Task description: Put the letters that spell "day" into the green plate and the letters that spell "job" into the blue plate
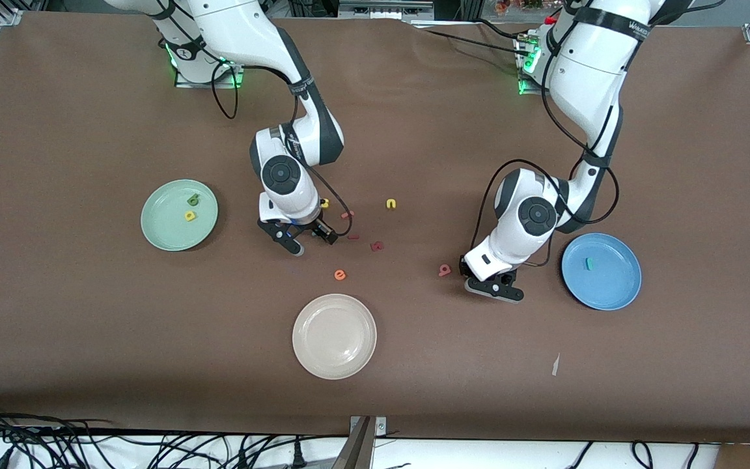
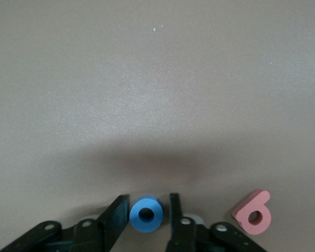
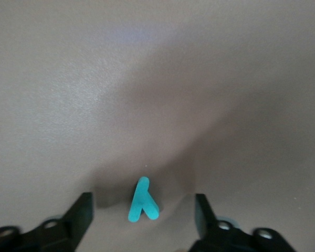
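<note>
In the left wrist view my left gripper (image 2: 148, 199) brackets the blue ring "o" (image 2: 146, 214) on the table; one finger touches it and a thin gap shows at the other. The salmon-pink letter (image 2: 253, 212) lies beside it, also visible from the front (image 1: 444, 270). My right gripper (image 3: 143, 198) stands open, low over the teal "y" (image 3: 142, 200), with wide gaps on both sides. The green plate (image 1: 166, 228) holds a dark green letter (image 1: 193, 200) and a yellow letter (image 1: 189, 215). The blue plate (image 1: 609, 283) holds a teal "j" (image 1: 588, 263). In the front view both grippers (image 1: 495, 290) (image 1: 311, 240) hide their letters.
A cream-white plate (image 1: 334, 336) sits nearest the front camera. An orange "e" (image 1: 340, 275), red pieces (image 1: 377, 246) (image 1: 347, 214), a yellow "u" (image 1: 391, 204) and a yellow "s" (image 1: 325, 203) lie scattered mid-table near my right gripper.
</note>
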